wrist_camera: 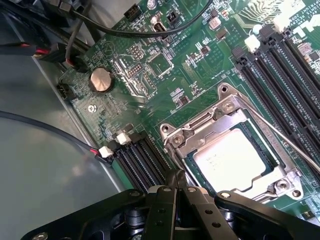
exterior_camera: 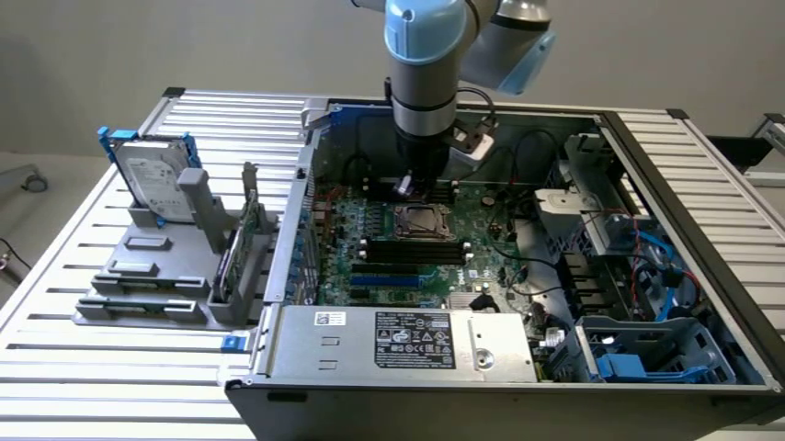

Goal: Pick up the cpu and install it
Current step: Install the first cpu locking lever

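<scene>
- The arm (exterior_camera: pixel 426 83) reaches straight down into the open computer case (exterior_camera: pixel 687 266), its blue-and-grey column ending just above the motherboard (exterior_camera: pixel 405 253).
- The gripper (exterior_camera: pixel 410 188) hangs right by the socket (exterior_camera: pixel 425 220), at about twelve o'clock from it in the exterior view, a little above the board.
- In the wrist view the gripper (wrist_camera: pixel 176 181) has its two black fingers (wrist_camera: pixel 167 200) pressed together, tips meeting, with nothing between them.
- The cpu (wrist_camera: pixel 231 158) already lies flat inside the socket (wrist_camera: pixel 175 140), its pale silvery top facing up, framed by the metal bracket.
- The fingertips sit just beside the socket's near corner, apart from the chip itself as far as I can tell.
- A thin metal lever (wrist_camera: pixel 285 137) runs slantwise across the socket's far edge.
- Black memory slots (wrist_camera: pixel 280 70) lie beyond the socket in the wrist view; another set (wrist_camera: pixel 142 160) sits close to the fingers.
- A round silver coin battery (wrist_camera: pixel 101 79) rests on the green board, well apart from the socket.
- In the exterior view, at nine o'clock from the case, a grey holder (exterior_camera: pixel 160 276) stands on the slatted table (exterior_camera: pixel 73 367), with a hard drive (exterior_camera: pixel 156 175) upright in it.
- A silver power supply box (exterior_camera: pixel 405 340) with a label fills the case's near side, at six o'clock from the socket.
</scene>
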### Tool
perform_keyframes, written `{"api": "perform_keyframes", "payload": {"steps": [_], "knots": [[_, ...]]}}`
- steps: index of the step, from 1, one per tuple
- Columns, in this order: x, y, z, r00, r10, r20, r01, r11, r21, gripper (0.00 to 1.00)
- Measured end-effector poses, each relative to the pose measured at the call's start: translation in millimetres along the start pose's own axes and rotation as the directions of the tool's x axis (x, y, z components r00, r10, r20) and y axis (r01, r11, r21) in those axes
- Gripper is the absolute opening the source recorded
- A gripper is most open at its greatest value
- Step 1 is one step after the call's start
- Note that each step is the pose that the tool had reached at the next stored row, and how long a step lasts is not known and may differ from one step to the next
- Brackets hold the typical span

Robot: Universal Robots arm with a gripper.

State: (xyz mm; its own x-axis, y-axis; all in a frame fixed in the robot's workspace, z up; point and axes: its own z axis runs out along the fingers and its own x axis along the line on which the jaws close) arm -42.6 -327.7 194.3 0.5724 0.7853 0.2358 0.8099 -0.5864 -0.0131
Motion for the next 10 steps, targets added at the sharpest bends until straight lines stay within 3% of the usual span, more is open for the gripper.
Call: {"api": "perform_keyframes", "payload": {"steps": [10], "knots": [[0.4,2.8,0.4,1.0000,-0.009,0.0009,0.009,1.0000,0.0038,0.11]]}}
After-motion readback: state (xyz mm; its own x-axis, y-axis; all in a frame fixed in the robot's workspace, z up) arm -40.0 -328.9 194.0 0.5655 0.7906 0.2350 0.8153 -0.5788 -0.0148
